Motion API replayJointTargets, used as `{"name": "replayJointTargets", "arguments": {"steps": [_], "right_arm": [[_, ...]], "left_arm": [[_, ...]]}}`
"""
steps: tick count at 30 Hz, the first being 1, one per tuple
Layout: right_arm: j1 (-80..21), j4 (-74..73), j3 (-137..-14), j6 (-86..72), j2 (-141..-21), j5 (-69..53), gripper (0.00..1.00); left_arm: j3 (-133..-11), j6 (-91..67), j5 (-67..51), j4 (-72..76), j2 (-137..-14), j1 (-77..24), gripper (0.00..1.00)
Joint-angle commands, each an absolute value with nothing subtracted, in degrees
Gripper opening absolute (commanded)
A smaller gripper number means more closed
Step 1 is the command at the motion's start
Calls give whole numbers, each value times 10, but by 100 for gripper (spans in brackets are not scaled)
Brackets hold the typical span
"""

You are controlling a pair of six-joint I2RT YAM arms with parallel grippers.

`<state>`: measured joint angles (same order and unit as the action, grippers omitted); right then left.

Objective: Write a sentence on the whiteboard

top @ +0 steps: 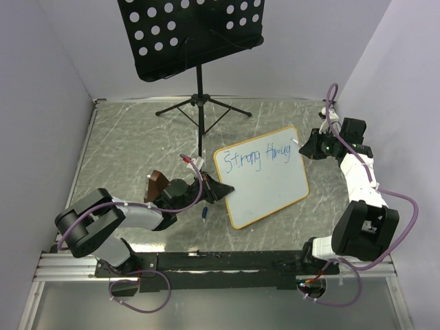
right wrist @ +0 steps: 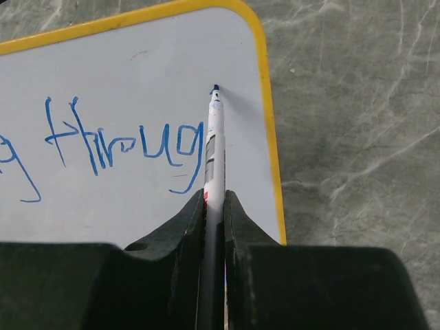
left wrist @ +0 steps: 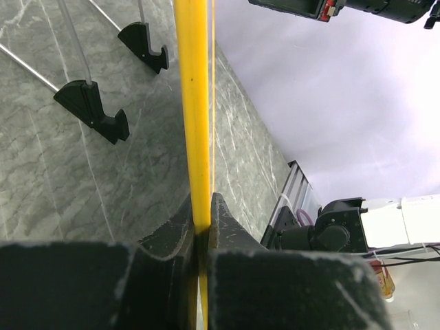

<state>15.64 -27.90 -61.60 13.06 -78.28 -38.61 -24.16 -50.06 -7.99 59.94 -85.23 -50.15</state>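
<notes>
While the left gripper (left wrist: 201, 214) clamps the whiteboard (top: 269, 194) by its yellow frame to steady it mid-table (top: 124, 151), the right gripper (right wrist: 214, 201) is clenched on a white marker (right wrist: 214, 141), tip at the board near its right edge, placed for the next letter. The blue sentence (top: 256, 157) so far reads "Strong throug", unfinished

a robot lab cell: plain white walls (top: 41, 103), marbled tabletop (top: 124, 144), aluminium rail (top: 69, 265).

Bright even light, soft shadows, sharp overview; wrist-view foregrounds blurred.
</notes>
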Motion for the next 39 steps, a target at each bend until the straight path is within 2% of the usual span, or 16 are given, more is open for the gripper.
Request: {"name": "replayJointTargets", "arguments": {"steps": [1,24,39], "right_arm": [[159,-261,-629,131,-794,-390,0],[161,-303,-525,192,-722,-390,0],[161,-280,-610,156,-776,-381,0]], "left_arm": [[-259,-476,-110,659,-852,-504,1],[-256,-475,-99,650,-845,-504,1],[-261,-474,-105,648,-846,-504,1]]}}
